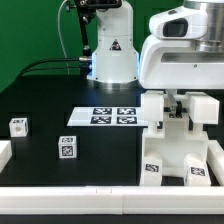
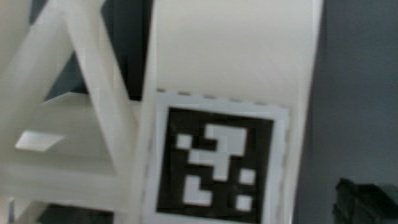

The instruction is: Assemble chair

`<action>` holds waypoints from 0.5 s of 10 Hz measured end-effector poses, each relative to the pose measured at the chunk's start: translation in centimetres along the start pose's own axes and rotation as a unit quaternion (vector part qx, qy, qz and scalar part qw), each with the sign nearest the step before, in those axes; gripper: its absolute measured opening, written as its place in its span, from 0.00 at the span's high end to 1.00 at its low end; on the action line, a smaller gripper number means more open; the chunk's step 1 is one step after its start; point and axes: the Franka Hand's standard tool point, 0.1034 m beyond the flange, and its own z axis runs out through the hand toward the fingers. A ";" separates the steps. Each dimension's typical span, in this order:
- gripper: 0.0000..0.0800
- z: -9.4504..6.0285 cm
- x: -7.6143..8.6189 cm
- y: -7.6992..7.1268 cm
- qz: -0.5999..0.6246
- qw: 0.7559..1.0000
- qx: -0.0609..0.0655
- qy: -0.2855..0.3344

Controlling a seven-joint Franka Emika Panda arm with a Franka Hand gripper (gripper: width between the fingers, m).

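The gripper (image 1: 176, 108) hovers at the blocky white plastic chair (image 1: 172, 150), jaw spread open. Close up: a smooth flat slab (image 2: 222, 50) carrying a square black-and-white tag (image 2: 217, 165).

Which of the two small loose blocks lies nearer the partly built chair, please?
The block off the marker board's near corner; the other block sits farther toward the exterior view's left, away from the chair.
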 end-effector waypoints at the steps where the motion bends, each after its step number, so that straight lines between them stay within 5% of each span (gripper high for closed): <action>1: 0.19 0.0 0.0 0.0 0.000 1.000 0.000 0.000; 5: 0.19 -1.6 0.3 0.0 0.001 1.000 0.004 0.006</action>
